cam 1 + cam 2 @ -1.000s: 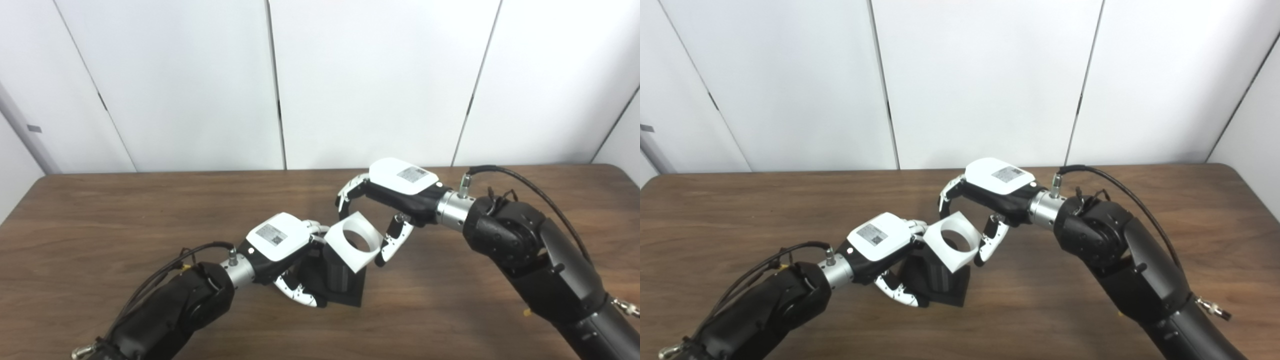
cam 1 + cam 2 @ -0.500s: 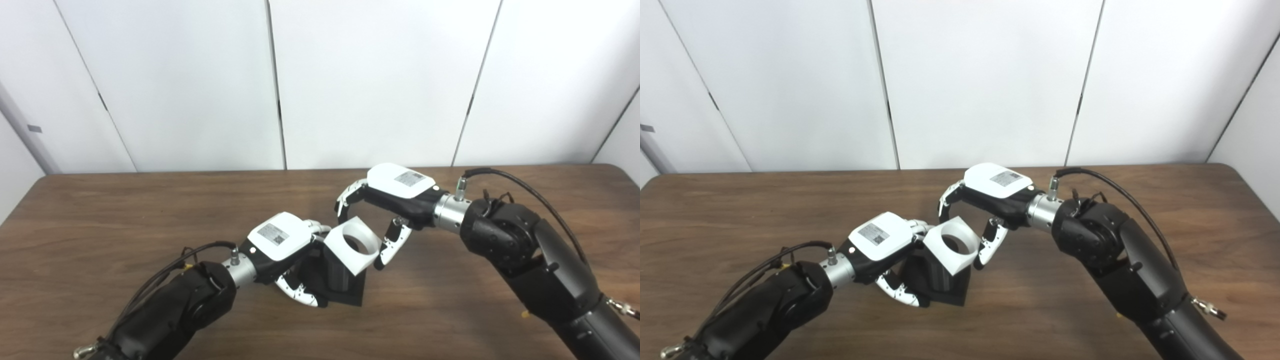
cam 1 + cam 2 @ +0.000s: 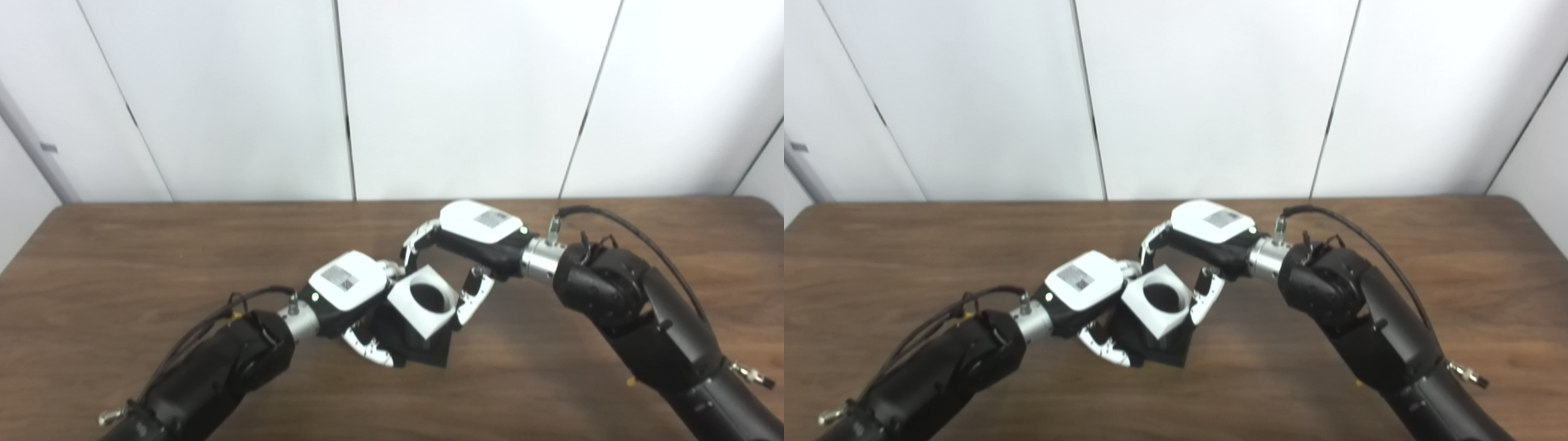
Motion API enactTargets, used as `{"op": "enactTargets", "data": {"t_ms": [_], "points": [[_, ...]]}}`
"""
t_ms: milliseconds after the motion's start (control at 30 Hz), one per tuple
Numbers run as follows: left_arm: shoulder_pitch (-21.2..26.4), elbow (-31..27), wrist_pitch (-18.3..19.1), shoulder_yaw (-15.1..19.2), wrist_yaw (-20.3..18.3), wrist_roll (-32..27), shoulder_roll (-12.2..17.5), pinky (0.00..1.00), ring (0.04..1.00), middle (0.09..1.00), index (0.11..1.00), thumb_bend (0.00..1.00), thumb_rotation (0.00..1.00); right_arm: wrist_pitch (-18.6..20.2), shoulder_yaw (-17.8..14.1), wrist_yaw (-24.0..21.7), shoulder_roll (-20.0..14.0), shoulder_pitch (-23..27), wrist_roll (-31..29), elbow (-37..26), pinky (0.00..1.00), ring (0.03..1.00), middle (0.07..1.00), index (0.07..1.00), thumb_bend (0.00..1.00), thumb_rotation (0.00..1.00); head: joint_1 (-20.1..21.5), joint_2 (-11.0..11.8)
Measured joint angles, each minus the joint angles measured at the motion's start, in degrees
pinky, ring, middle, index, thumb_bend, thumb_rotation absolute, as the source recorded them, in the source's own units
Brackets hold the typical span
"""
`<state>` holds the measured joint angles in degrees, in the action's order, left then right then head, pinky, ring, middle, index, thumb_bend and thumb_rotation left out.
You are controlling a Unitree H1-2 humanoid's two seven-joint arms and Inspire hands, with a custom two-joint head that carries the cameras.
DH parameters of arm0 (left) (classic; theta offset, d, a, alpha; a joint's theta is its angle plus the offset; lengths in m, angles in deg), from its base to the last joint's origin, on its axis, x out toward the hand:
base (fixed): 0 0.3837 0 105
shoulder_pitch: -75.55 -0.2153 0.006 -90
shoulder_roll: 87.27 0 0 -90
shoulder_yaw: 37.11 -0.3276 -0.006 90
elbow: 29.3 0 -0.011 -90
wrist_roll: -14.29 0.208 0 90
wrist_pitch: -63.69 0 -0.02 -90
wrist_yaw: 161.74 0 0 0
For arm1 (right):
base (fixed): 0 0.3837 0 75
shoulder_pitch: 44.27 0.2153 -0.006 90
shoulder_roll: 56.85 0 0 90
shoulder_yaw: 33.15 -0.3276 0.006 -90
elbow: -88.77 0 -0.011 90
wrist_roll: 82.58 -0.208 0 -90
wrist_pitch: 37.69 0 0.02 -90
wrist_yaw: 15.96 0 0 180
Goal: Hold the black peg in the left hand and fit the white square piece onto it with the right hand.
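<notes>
Both of my hands meet over the middle of the brown table point(image 3: 122, 257); my left hand point(image 3: 350, 289) comes in low from the near left, its white back plate turned upward and its forearm slanting up toward the centre; its fingers point(image 3: 367, 352) curl down and round the black peg point(image 3: 422, 346), gripping the dark base, which rests on the tabletop just under my palm; the peg's square foot shows below and to the right of that hand.

My right hand point(image 3: 468, 239) reaches in from the far right with the elbow bent high and the wrist angled down and leftward, back plate facing up; its fingers arch over the far edge of the white square piece point(image 3: 422, 300) while the thumb point(image 3: 470, 297) presses the nearer right side, so the hand is closed on that piece; the piece sits tilted, one corner pointing toward me, its round hole facing up and showing dark inside; it lies on top of the peg, touching my left hand's knuckles on its left side; how far the peg has entered the hole I cannot tell.

A black cable point(image 3: 637, 233) loops above my right forearm.
</notes>
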<state>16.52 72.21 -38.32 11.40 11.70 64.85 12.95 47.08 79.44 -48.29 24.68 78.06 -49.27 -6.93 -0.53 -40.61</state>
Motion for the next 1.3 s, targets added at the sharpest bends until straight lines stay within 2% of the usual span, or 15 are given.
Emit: {"op": "enactTargets", "data": {"t_ms": [333,533,567,600,667,1300], "points": [[0.13,0.00,0.07,0.01,-0.20,0.02,-0.06,0.72,0.877,0.895,0.575,0.90,0.26,0.12,1.23,-2.99,0.77,1.41,1.73,-0.67,0.81,0.806,0.749,0.476,0.52,0.14,0.00,-0.44],[0.17,0.00,0.07,0.01,-0.33,0.02,-0.11,0.71,0.866,0.890,0.572,0.91,0.26,1.80,2.23,-7.25,0.70,2.74,2.41,-1.85,0.82,0.800,0.774,0.491,0.52,0.15,0.09,-0.61],[0.17,0.00,0.07,0.01,-0.34,0.02,-0.11,0.70,0.864,0.890,0.572,0.91,0.26,2.51,2.47,-8.26,0.70,3.11,2.56,-2.00,0.81,0.799,0.787,0.594,0.73,0.20,0.09,-0.62],[0.17,0.00,0.07,0.00,-0.35,0.02,-0.14,0.70,0.863,0.890,0.572,0.91,0.26,2.87,2.62,-9.03,0.70,3.38,2.77,-2.02,0.80,0.800,0.794,0.639,0.81,0.23,0.09,-0.62],[0.16,-0.02,0.07,0.01,-0.35,0.02,-0.17,0.71,0.864,0.893,0.575,0.90,0.27,3.21,2.72,-10.27,0.68,3.45,3.35,-2.02,0.77,0.806,0.805,0.686,0.88,0.25,0.26,-0.79],[0.11,-0.04,-0.03,0.27,-0.64,-0.08,-0.17,0.71,0.855,0.883,0.570,0.93,0.23,4.80,2.83,-12.51,0.58,3.39,3.44,-2.30,0.79,0.842,0.840,0.738,0.89,0.24,0.53,-0.70]]}}
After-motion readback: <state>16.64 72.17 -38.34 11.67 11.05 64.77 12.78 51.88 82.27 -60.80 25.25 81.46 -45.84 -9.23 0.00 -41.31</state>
